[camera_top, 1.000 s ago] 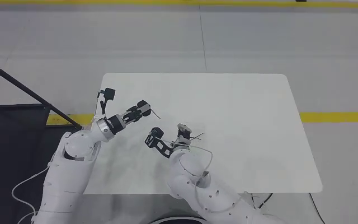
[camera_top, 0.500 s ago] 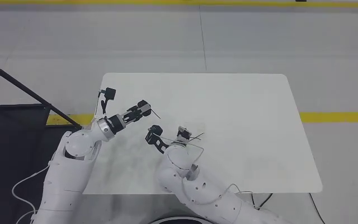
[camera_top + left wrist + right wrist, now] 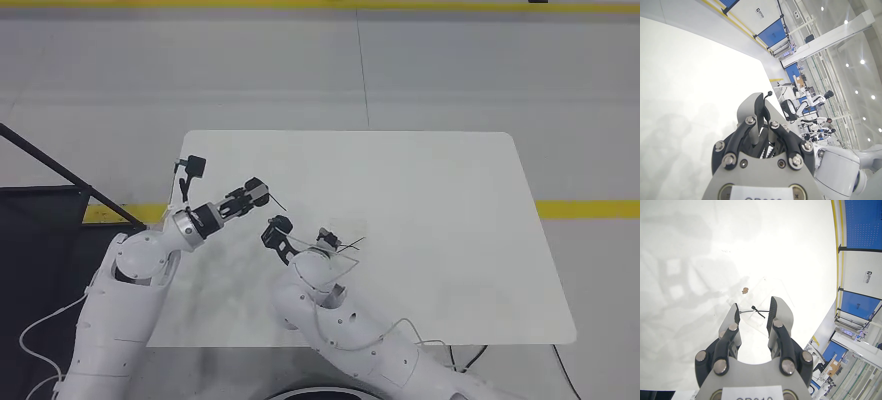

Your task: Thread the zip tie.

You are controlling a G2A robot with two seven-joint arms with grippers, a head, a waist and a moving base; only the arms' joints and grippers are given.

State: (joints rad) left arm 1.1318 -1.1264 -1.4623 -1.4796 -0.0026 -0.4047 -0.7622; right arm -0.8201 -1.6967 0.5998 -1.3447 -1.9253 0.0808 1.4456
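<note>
left wrist view is showing the left gripper (image 3: 762, 102) clamping its fingers together on the black zip tie (image 3: 767, 95), whose small square head is sticking out past the fingertips above the white table (image 3: 687, 66). in the right wrist view the right gripper (image 3: 754, 307) is hanging with its fingers apart over a second black tie (image 3: 758, 312) that is lying across a clear plastic sheet (image 3: 776, 287) beside a grey strand (image 3: 745, 311), with a small brown scrap (image 3: 745, 290) sitting just beyond it. in the top view the two grippers are sitting near each other but apart.
</note>
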